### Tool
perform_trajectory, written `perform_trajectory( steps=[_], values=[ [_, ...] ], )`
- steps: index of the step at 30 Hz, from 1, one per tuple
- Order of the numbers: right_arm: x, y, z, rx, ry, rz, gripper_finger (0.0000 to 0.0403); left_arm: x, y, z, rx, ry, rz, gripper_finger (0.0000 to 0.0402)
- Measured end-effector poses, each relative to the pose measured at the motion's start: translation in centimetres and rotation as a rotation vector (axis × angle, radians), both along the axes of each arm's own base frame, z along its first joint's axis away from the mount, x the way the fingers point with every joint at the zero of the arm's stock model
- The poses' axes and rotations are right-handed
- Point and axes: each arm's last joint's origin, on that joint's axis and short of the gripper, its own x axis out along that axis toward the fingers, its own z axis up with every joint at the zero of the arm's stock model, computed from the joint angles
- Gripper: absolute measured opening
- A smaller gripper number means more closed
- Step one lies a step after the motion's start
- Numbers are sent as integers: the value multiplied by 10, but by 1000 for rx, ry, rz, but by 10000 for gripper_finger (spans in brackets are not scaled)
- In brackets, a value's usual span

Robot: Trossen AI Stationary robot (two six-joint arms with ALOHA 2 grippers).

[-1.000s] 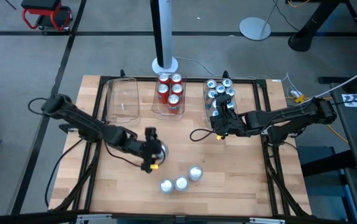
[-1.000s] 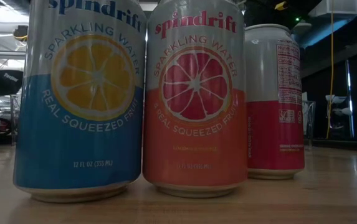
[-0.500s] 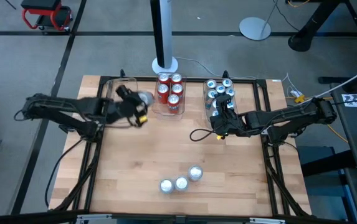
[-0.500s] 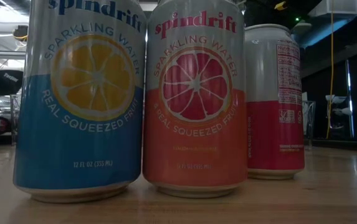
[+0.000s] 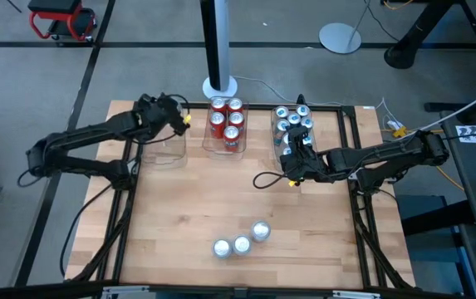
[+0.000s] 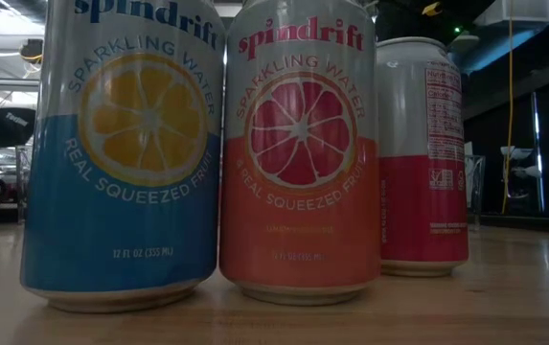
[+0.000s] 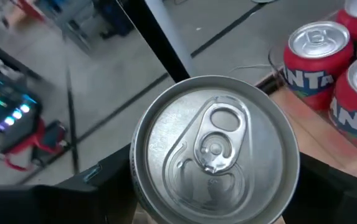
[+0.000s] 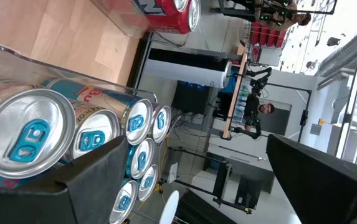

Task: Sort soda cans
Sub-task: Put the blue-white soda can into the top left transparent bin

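The left gripper (image 5: 174, 119) hung over the clear left tray (image 5: 164, 143) at the far side of the surface (image 5: 221, 199), its fingers closed on the body of one soda can (image 7: 215, 149), which the left wrist view showed top-on, pull tab facing the camera. The red cans (image 5: 227, 121) filled the middle tray (image 5: 224, 149) and the blue-tabbed cans (image 5: 294, 121) the right tray (image 5: 276, 137); three loose cans (image 5: 242, 243) stood near the front edge, all upright, long axes vertical. The held can's axis ran along the camera's line of sight; whether it was truly upright could not be told. The right gripper (image 5: 294, 159) waited over the near part of the right tray with its jaws fully spread and nothing between them.

Judged from its look, such a can was a thin-walled metal cylinder: rigid if full, easily dented, smooth and apt to slip. Hold was best taken across the mid-body, squarely on the diameter, with moderate squeeze.
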Motion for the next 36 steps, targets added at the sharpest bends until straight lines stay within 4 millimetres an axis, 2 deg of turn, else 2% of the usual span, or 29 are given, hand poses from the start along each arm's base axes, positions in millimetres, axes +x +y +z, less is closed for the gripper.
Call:
perform_trajectory(
  steps=[8, 15, 21, 29, 36],
  values=[
    [0, 0, 0, 0, 0, 0, 380, -7, 29, -31, -125, -70, 79, 283],
    [0, 0, 0, -4, 7, 4, 380, -13, 45, -54, -166, -89, 150, 283],
    [0, 0, 0, -4, 8, 4, 380, -13, 55, -72, -218, -141, 132, 283],
    [0, 0, 0, -5, 10, 5, 380, -16, 61, -93, -248, -114, 163, 285],
    [0, 0, 0, -8, 15, 7, 380, -15, 62, -98, -247, -105, 159, 325]
  ],
)
